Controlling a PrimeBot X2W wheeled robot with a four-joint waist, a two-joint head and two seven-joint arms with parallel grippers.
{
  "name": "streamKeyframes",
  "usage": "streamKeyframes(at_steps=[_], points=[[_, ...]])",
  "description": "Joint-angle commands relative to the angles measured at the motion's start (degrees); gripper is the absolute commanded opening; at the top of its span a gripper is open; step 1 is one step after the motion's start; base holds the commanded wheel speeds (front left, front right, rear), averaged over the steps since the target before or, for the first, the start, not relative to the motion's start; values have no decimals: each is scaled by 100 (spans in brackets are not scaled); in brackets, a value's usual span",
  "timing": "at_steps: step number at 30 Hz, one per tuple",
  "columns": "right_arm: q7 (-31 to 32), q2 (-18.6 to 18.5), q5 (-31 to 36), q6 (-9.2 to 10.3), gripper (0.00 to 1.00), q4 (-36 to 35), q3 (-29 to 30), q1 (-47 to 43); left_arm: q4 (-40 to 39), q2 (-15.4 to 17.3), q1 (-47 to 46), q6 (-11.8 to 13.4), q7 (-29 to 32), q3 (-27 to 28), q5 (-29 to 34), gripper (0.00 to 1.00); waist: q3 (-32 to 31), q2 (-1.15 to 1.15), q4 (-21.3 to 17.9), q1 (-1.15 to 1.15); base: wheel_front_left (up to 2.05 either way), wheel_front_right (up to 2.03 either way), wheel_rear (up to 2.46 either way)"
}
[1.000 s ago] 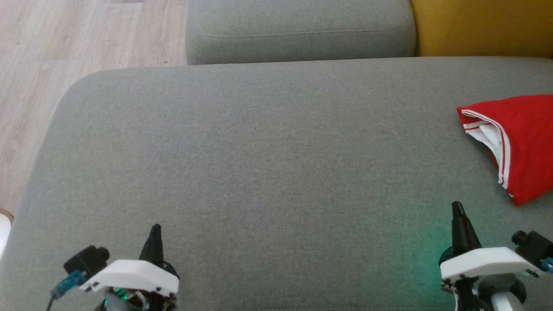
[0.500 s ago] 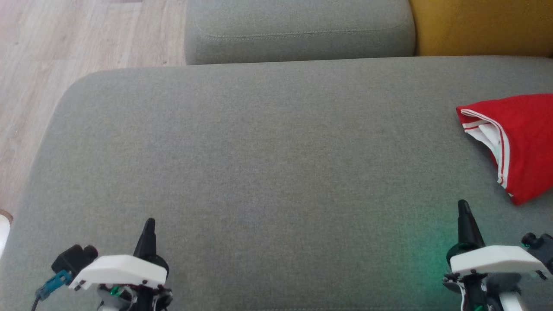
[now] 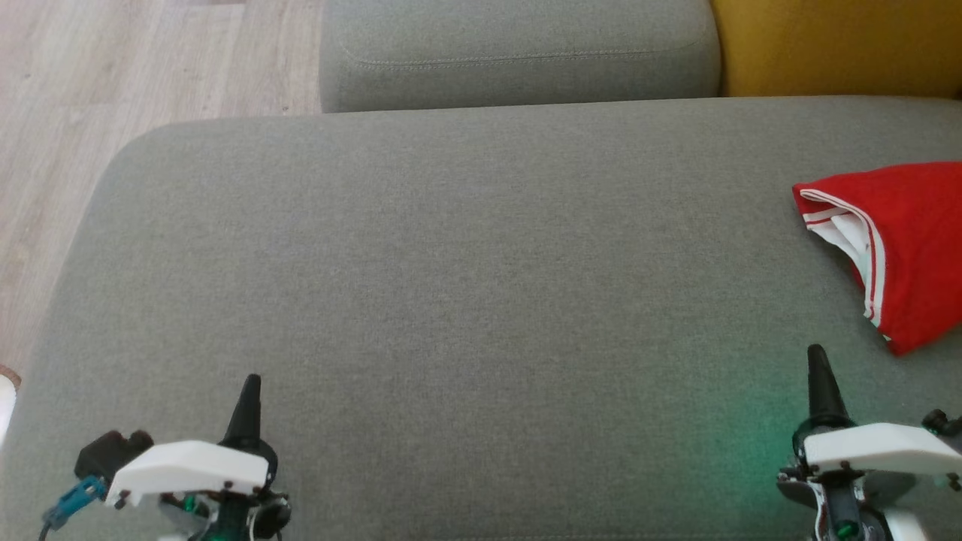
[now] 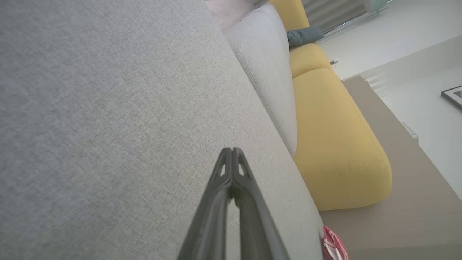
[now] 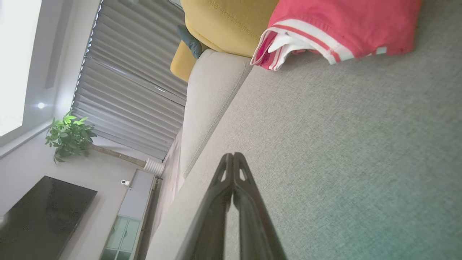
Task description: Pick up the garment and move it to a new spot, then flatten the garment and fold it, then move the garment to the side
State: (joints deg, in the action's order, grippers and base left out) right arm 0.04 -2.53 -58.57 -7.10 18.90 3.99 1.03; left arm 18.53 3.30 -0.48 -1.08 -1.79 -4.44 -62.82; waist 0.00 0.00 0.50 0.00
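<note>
Garment: the red garment with white stripes lies folded at the right edge of the grey seat cushion. Its striped opening faces the middle of the cushion, and its right part is cut off by the border of the head view.
Left hand: the left hand is at the near edge of the seat cushion, toward the near left corner. Its two dark fingers are pressed together, clenched on nothing.
Right hand: the right hand is at the near edge, toward the near right corner, also clenched and empty. The garment is near it but apart.
Green light: a faint green glow falls on the fabric just beside the right hand.
Far edge: a grey back cushion stands there, with a yellow cushion beside it.
Left edge: a pale wooden floor lies beyond it.
</note>
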Motion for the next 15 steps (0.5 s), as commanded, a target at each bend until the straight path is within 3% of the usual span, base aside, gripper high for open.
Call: streamKeyframes(at_steps=[1,15], points=[[29,-23,-178,-24,0,-228,-50,371,-220,10,-365,-68,37,216,-146,0,0,0,-1,0,0,0,0],[209,-26,-1104,-28,0,-304,39,413,-286,-5,-425,-234,269,474,-956,0,6,0,-16,0,0,0,0]])
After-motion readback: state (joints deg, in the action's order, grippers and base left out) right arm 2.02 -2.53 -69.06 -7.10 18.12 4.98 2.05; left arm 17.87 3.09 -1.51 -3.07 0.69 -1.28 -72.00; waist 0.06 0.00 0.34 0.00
